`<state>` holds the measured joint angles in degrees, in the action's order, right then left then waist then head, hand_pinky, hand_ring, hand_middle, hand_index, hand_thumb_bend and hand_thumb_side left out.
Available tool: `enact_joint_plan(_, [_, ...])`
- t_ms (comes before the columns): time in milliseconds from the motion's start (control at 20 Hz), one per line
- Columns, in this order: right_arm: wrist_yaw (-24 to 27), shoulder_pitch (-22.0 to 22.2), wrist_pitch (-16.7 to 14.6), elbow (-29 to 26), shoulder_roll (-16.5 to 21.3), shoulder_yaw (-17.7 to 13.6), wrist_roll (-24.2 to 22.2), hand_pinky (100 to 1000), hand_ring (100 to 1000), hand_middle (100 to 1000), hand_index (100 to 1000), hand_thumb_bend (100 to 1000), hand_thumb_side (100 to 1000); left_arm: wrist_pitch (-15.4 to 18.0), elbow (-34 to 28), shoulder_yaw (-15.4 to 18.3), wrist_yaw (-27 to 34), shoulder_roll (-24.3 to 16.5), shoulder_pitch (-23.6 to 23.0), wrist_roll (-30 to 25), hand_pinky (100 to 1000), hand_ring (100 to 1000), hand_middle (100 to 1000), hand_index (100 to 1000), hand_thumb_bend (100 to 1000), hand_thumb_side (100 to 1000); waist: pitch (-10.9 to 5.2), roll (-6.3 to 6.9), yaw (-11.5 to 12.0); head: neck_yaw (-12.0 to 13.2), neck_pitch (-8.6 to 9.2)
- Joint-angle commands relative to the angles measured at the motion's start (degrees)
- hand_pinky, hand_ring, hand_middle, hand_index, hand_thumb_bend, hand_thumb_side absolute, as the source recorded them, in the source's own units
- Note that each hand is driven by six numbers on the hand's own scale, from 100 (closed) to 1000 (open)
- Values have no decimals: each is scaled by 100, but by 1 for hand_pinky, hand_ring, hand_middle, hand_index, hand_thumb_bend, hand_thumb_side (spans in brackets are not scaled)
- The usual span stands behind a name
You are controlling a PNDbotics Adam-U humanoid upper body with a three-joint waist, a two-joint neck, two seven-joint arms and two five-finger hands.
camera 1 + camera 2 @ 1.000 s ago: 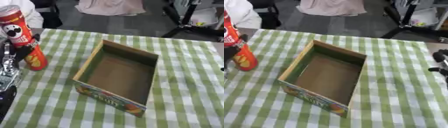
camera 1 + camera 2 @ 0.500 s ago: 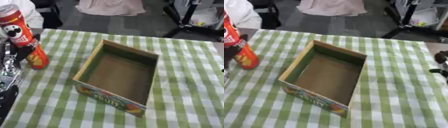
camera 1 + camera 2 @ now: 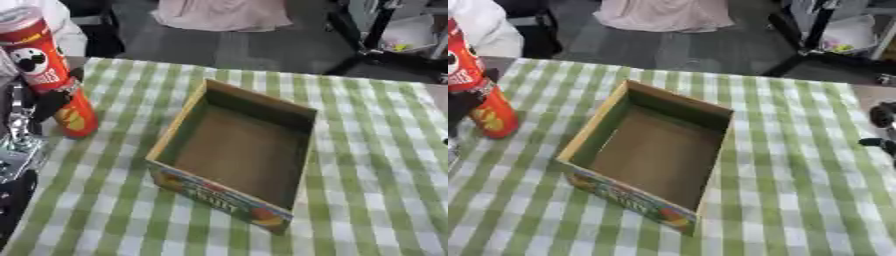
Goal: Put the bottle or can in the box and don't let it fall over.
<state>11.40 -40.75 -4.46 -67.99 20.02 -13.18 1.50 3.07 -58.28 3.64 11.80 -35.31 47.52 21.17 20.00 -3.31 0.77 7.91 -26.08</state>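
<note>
A tall red crisp can (image 3: 48,70) with a cartoon face stands slightly tilted at the table's left side, its base close to the green checked cloth (image 3: 367,150). My left hand (image 3: 51,100) comes in from the left edge, its dark fingers curled round the can's middle. An open, empty cardboard box (image 3: 210,197) with a fruit print on its near wall lies askew at the table's centre, to the right of the can. Only a dark part of my right hand (image 3: 882,116) shows at the right edge, away from the box.
The table's far edge runs along the top, with dark floor, a pale pink cloth (image 3: 219,12) and black stand legs (image 3: 367,45) beyond it. Checked cloth lies bare to the right of the box and in front of it.
The can and my left hand have shifted very slightly. The box has stayed where it was.
</note>
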Motion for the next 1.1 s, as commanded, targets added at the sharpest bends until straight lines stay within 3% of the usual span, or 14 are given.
enact_joint_plan(50, [32,-64,21,-77,91,-57,6,527,855,1000,778,1000,541,-8,-171,-4,-45,-191,100,-59,504,132,150,245,100,100,-187,39,-3,-5,-16])
enact_joint_plan(650, [-21,-7,58,-174,26,-98,55,528,853,1000,778,1000,541,-141,-582,-126,-74,-273,71,-202,482,116,139,233,100,100,-391,101,-11,-101,-215])
enact_joint_plan(1100, [-67,36,88,-256,-36,-115,65,529,853,1000,778,1000,541,-490,-1154,-307,117,-178,126,-386,481,122,142,239,100,100,-550,151,-22,-165,-392])
